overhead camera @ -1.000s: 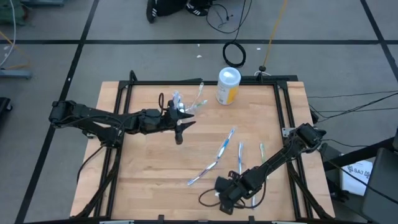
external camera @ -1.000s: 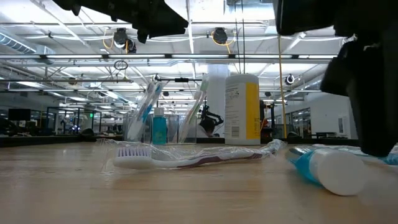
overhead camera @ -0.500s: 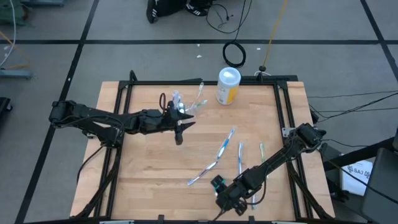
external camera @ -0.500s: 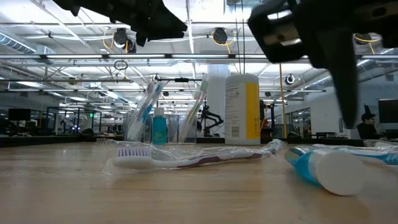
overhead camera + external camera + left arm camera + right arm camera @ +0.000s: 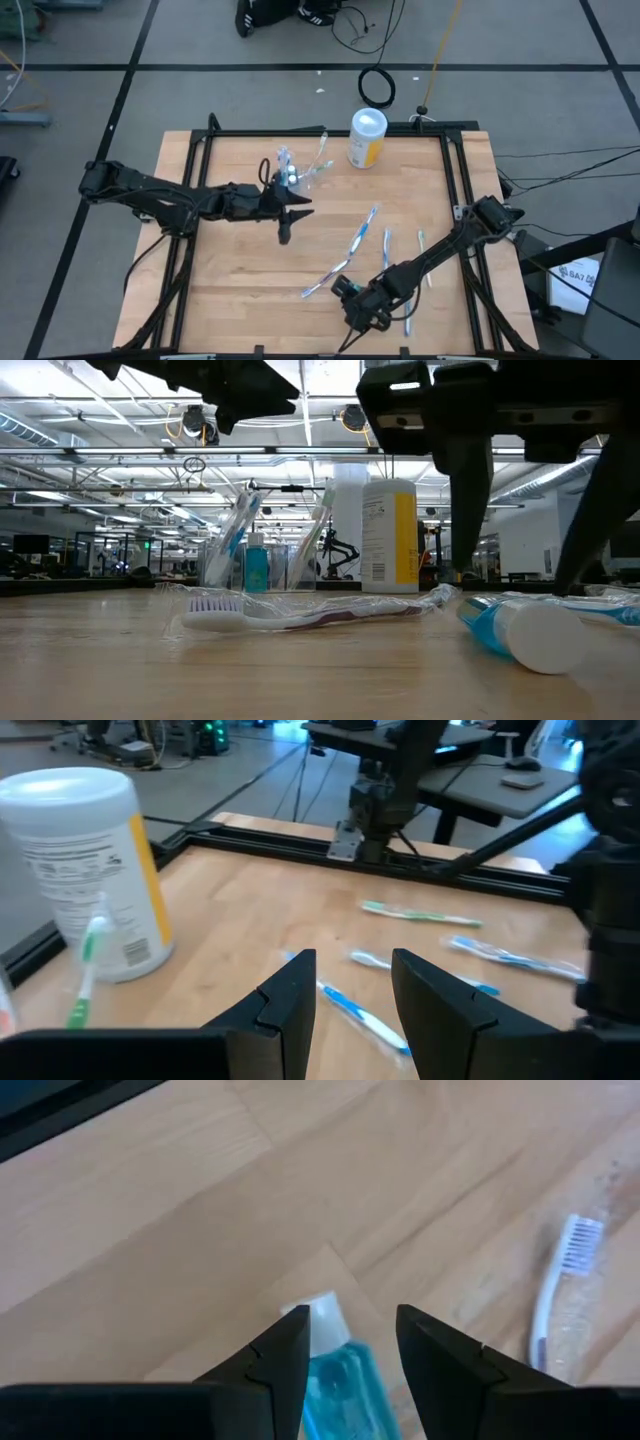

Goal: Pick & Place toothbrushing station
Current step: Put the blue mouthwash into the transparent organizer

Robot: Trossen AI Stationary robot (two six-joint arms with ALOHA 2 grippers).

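The right gripper [image 5: 345, 1355] hangs open and empty above a small bottle of teal liquid, which lies on the table's [image 5: 230, 270] near edge beside scattered toothbrushes [image 5: 362, 232]. The bottle looks light, soft and slippery, so gripping its mid-body seems safest. The left gripper [image 5: 350, 1000], part open and empty, waits near the cup [image 5: 290, 175] on bare wood, an open hall behind.

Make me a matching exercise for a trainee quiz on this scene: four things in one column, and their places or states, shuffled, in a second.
Things
1. yellow canister
2. clear cup
3. small teal bottle
4. right gripper

Places or states
A. lying on its side on the table, white cap forward
B. standing at the table's far edge, white lid on
C. open, just above a teal bottle
D. upright, toothbrushes leaning in it

Pairs: 1-B, 2-D, 3-A, 4-C
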